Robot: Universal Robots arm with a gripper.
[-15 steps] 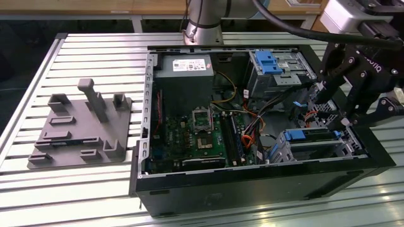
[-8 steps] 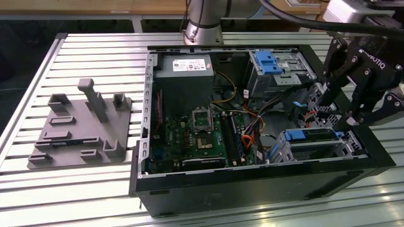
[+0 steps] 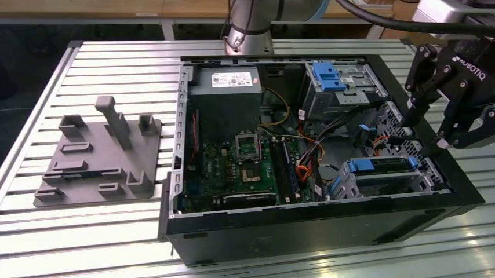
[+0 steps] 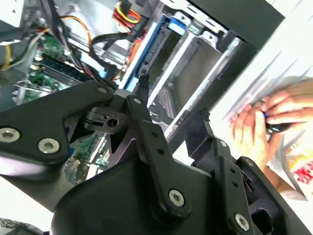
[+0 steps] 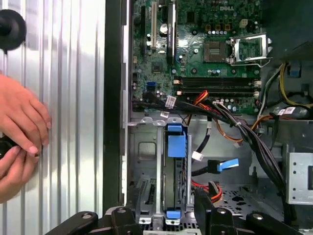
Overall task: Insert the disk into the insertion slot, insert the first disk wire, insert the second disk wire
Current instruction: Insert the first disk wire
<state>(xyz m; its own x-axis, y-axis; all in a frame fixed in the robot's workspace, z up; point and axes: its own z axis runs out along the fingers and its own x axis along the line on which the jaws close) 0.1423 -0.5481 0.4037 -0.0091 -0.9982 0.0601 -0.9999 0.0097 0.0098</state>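
gripper (image 3: 426,142): 1, spread, empty | disk (image 3: 381,164): 1, in insertion slot (image 3: 402,184) | person's hands (image 5: 22,120): 2

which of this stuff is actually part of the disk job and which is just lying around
Part of the job:
- disk, sitting in the insertion slot
- gripper, open, close by the slot

Just lying about:
- grey fixture
- blue-latched cage
- power supply
- a person's hands
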